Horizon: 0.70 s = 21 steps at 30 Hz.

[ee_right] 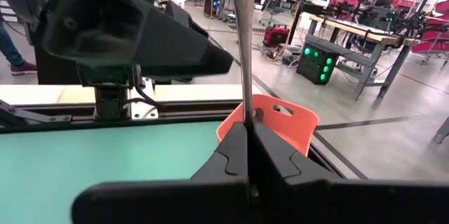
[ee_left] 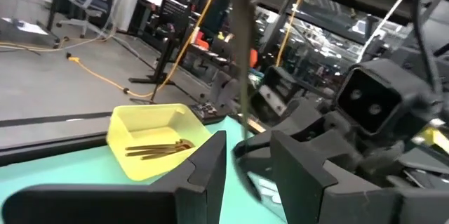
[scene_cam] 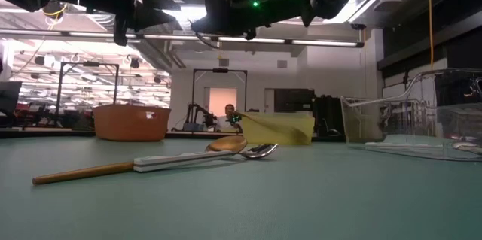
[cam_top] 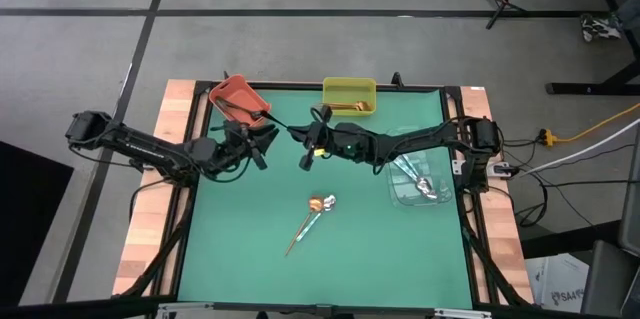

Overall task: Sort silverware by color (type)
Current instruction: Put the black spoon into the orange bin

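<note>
My right gripper (cam_top: 308, 141) is above the table's far middle, shut on a thin dark spoon (ee_right: 243, 41). My left gripper (cam_top: 268, 139) faces it from the left and is open. In the left wrist view its two fingers (ee_left: 210, 161) stand on either side of the dark spoon (ee_left: 242, 76); I cannot tell whether they touch it. A gold spoon (cam_top: 316, 203) and a silver spoon (cam_top: 328, 200) lie flat and side by side on the green mat, at its middle. They also show in the low view, the gold one (scene_cam: 90, 171) and the silver one (scene_cam: 256, 150). My right gripper pinches the dark spoon's thin shaft (ee_right: 243, 108) between its two shut fingers (ee_right: 231, 154). The fingers come roughly level from the table's right and lie across the shaft. The spoon sticks out past the fingers, lifted clear of the table.
An orange bin (cam_top: 238, 97) stands at the far left. A yellow bin (cam_top: 349, 96) at the far middle holds gold spoons (ee_left: 158, 149). A clear bin (cam_top: 420, 181) on the right holds silver spoons. Wooden rails edge the mat on both sides.
</note>
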Tool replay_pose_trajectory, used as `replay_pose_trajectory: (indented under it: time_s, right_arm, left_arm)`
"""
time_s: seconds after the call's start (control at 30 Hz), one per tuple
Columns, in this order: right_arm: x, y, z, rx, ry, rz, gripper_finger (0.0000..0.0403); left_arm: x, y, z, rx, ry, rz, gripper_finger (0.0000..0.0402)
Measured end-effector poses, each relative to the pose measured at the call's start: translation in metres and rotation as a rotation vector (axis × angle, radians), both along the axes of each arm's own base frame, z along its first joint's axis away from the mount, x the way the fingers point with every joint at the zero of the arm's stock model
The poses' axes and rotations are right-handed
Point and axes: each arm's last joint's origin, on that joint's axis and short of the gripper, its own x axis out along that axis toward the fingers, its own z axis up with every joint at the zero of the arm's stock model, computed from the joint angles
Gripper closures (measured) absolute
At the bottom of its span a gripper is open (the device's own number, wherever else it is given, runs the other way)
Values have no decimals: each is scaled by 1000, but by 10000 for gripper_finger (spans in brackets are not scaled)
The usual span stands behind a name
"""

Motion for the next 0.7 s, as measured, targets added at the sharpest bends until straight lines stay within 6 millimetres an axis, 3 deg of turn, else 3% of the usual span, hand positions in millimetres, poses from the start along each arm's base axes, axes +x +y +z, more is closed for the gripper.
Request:
replay_pose_trajectory:
  time_s: [0.7]
  right_arm:
    - [0,2,-7,11,75,56,403]
  left_arm:
    - [0,9,0,-4,-7,37,296]
